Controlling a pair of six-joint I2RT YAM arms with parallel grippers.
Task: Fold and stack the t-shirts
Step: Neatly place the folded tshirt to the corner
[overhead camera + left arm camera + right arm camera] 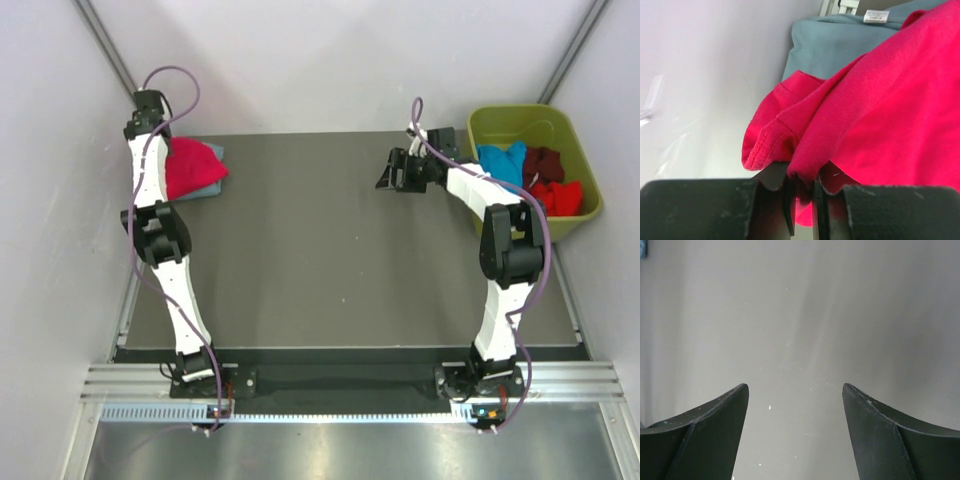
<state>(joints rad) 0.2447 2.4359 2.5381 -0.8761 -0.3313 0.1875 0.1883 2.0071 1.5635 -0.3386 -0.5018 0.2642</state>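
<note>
A crimson-red t-shirt (pixel 192 167) lies folded on a dusty blue-grey t-shirt (pixel 212 186) at the table's far left corner. My left gripper (pixel 158 150) is at its left edge, shut on a fold of the red t-shirt (pixel 880 110); the blue-grey shirt (pixel 835 42) shows beneath it. My right gripper (pixel 388 172) is open and empty over bare table at the far right, its fingers (pixel 705 435) wide apart. Bright blue (pixel 502 162), maroon (pixel 544 163) and red (pixel 556 197) t-shirts lie crumpled in the bin.
An olive-green plastic bin (pixel 525 122) stands off the table's far right corner. White walls close in on the left, back and right. The dark table (pixel 320 260) runs between the arms.
</note>
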